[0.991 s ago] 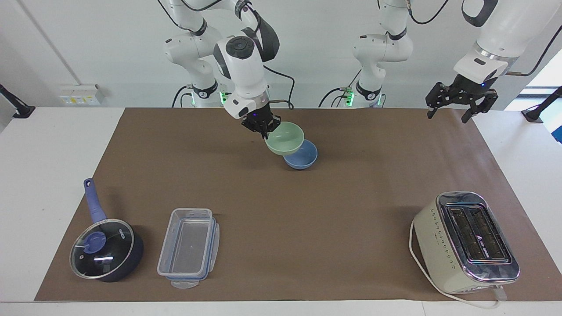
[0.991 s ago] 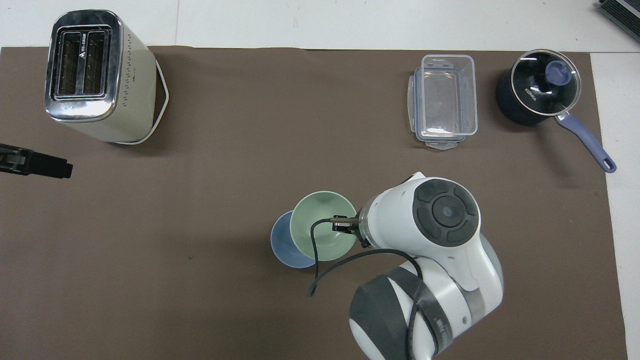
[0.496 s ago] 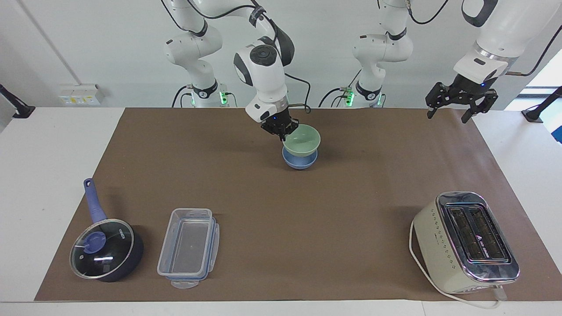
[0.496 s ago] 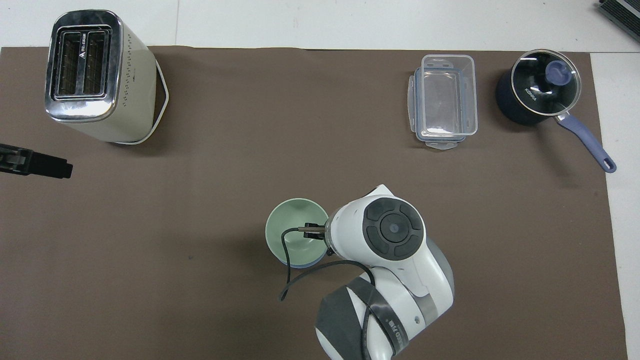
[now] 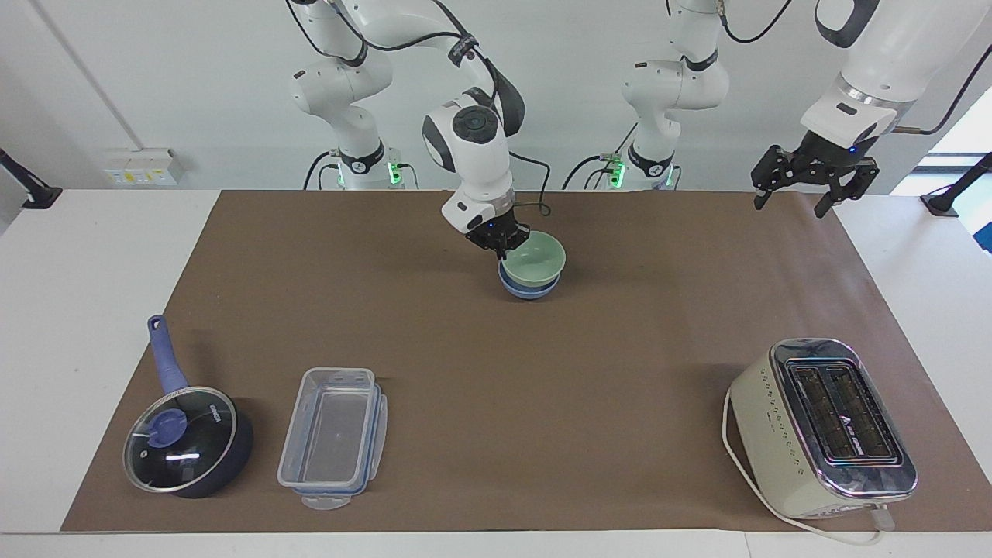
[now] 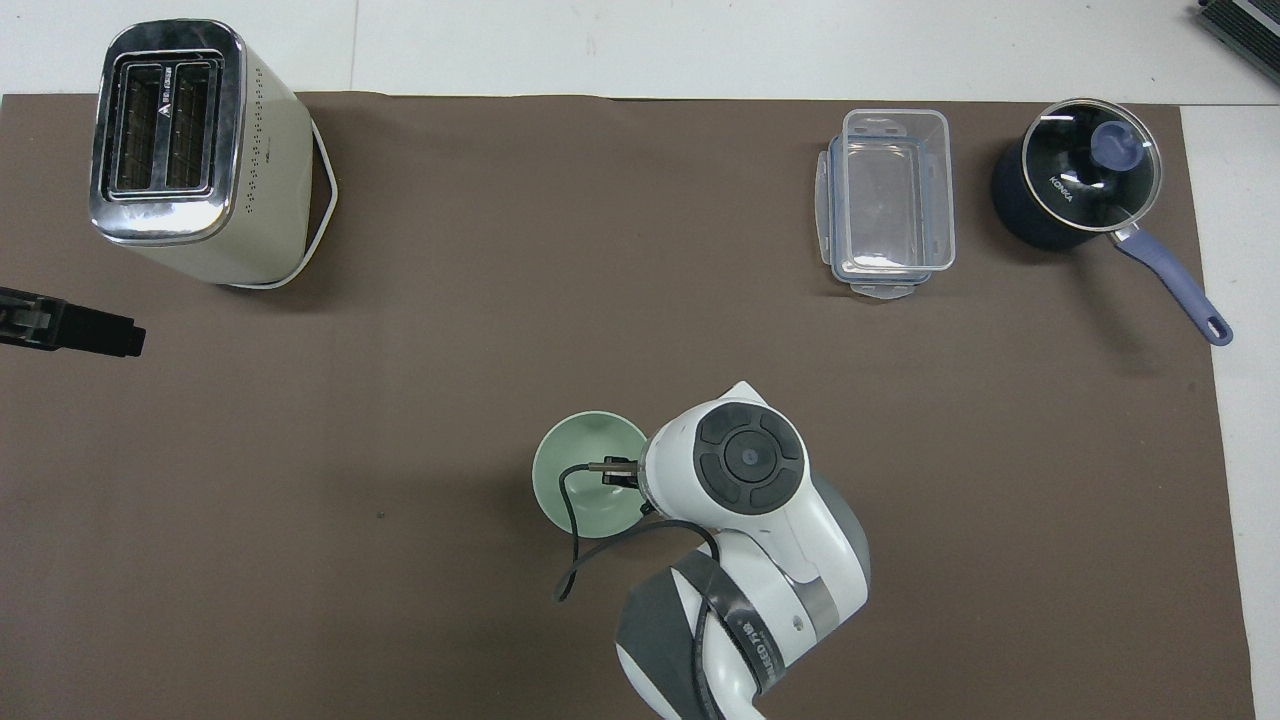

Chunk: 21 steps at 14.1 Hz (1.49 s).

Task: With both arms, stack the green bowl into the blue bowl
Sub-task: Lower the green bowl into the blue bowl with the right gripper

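The pale green bowl [image 5: 535, 260] [image 6: 585, 485] hangs upright just above the periwinkle blue bowl [image 5: 528, 290], which shows beneath it in the facing view. From overhead the blue bowl is hidden under the green one. My right gripper [image 5: 502, 246] is shut on the green bowl's rim, on the side toward the right arm's end of the table. My left gripper [image 5: 796, 193] hangs open and holds nothing, high over the mat's corner at the left arm's end, where that arm waits. Overhead, only one black fingertip [image 6: 95, 335] of it shows.
A cream toaster [image 5: 823, 428] [image 6: 195, 150] stands far from the robots at the left arm's end. A clear plastic container [image 5: 333, 436] [image 6: 888, 200] and a dark blue lidded saucepan [image 5: 186, 440] [image 6: 1082, 185] sit far from the robots at the right arm's end. A brown mat [image 5: 496, 387] covers the table.
My right gripper carried the tilted green bowl over the blue bowl, levelled it and is lowering it toward the blue bowl. The left arm stayed still.
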Motion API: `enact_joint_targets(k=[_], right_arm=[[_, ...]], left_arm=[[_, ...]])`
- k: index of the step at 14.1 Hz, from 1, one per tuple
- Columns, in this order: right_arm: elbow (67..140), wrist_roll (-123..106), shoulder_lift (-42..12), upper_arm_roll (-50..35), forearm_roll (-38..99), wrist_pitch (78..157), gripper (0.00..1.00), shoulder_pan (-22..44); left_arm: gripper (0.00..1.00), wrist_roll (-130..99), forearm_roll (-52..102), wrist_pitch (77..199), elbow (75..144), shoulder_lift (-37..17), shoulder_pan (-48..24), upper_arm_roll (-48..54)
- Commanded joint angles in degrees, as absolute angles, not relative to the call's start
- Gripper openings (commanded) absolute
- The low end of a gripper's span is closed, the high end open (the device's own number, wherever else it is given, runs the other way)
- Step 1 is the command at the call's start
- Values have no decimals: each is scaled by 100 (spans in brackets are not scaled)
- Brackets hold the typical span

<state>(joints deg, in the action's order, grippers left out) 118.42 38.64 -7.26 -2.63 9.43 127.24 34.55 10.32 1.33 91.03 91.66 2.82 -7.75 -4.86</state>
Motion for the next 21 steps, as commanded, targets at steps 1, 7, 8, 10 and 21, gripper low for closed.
enact_joint_targets(k=[1,7,8,10,21], right_arm=[[12154,3823,-493,-272,984,12832,0,3445],[12199,3806,-466,-272,1019,12894,0,3445],[12182,3814,-518,-272,1020,12920,0,3463],[12199,3841,-597,-272,1028,13174,0,3542],[12156,3850,-668,-264,967,13157,78,3542]], left_arm=[[100,1055,62,8938,9009,229,-686,-431],[100,1055,62,8938,9009,229,-686,-431],[100,1055,62,8938,9009,229,-686,-431],[100,1055,62,8938,9009,229,-686,-431],[100,1055,62,8938,9009,229,-686,-431]])
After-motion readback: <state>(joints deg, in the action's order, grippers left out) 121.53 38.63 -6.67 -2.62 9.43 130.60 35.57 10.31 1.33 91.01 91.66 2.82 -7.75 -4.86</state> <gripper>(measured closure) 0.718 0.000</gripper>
